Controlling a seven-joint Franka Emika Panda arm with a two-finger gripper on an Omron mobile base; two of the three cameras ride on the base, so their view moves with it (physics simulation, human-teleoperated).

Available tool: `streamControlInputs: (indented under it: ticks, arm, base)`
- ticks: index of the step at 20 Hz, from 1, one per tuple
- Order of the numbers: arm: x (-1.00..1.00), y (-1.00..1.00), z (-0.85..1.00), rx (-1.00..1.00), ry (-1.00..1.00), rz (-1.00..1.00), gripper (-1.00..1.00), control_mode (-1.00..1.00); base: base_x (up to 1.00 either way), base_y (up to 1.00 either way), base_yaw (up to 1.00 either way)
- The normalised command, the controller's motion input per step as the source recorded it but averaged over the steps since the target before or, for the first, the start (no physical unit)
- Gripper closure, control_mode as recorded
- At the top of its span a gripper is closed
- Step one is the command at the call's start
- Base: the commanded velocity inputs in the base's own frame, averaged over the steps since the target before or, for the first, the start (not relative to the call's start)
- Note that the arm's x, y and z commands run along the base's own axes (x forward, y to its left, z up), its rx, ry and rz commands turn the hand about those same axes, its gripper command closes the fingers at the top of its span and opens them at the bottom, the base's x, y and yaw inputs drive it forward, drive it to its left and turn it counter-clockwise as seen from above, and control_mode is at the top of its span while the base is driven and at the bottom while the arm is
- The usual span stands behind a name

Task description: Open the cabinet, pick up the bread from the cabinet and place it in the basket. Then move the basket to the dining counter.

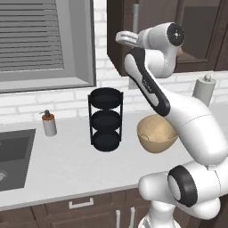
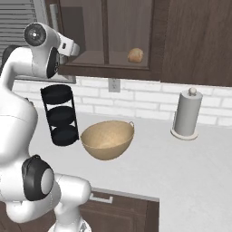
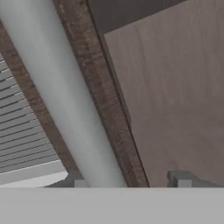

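The dark brown cabinet (image 2: 181, 41) hangs on the wall with its glass door closed. Behind the glass, the small golden bread (image 2: 135, 55) sits on a shelf. My gripper (image 1: 122, 38) is raised to the door's left edge, at the vertical silver handle (image 1: 135, 18). In the hand view the handle (image 3: 74, 109) runs between my fingertips, with the gripper (image 3: 129, 179) open around it; the left tip is close against the bar and the right tip stands apart. The tan basket (image 1: 156, 133) (image 2: 108, 138) rests empty on the grey counter below. The dining counter is out of view.
A black three-tier rack (image 1: 106, 120) (image 2: 61, 115) stands left of the basket. A paper towel roll (image 2: 186, 113) stands at the right by the wall. A soap dispenser (image 1: 49, 123) and the sink (image 1: 13, 156) lie at the left, under the window blinds (image 1: 31, 35).
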Motion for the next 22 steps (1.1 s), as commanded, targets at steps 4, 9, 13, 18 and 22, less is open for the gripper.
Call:
streamControlInputs:
  ticks: [4,9,13,18,22]
  arm:
    - [0.02,0.00,0.20,0.04,0.02,0.00,1.00,-1.00]
    - [-0.57,-0.40,-0.05,0.01,-0.12,0.04,1.00,-1.00]
    - [-0.73,-0.54,0.06,0.00,-0.08,0.00,1.00,-1.00]
    - [-1.00,-0.91,0.30,0.00,0.06,0.00,1.00,-1.00]
    - [-1.00,-1.00,0.49,0.00,0.16,0.00,1.00,-1.00]
  base:
    - [0.00,0.00,0.00]
    - [0.00,0.00,0.00]
    - [0.00,0.00,0.00]
    - [0.00,0.00,0.00]
    - [0.00,0.00,0.00]
